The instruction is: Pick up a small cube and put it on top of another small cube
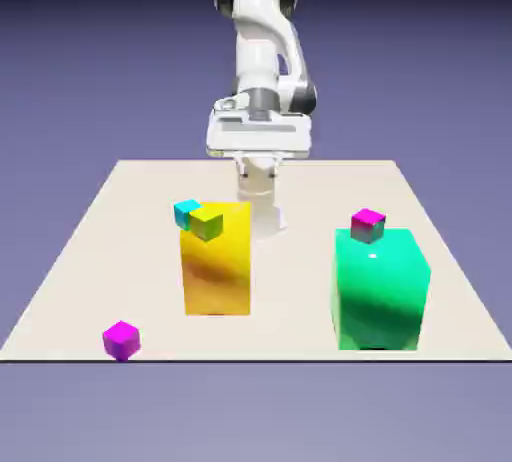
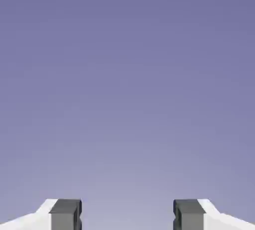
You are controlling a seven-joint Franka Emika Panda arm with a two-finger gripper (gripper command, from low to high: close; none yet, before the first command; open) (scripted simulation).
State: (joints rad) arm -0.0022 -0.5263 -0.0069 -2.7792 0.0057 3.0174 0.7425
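Magenta cube (image 1: pixel 122 340) at table's (image 1: pixel 300 335) near edge (tool (image 2: pixel 127 215) open).

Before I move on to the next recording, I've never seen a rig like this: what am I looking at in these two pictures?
The machine is a white robot arm standing at the far edge of a pale table; everything is computer-rendered. The exterior view faces it from across the table. The hand view looks along its two-finger gripper, whose fingertips stand apart at the bottom edge, with only plain backdrop beyond.

On the table are a big yellow block and a big green block. A small magenta-purple cube is near the front edge, at the exterior view's left. A cyan cube and a yellow-green cube show by the yellow block's top, and a pink-topped cube by the green one's. Nothing is held.
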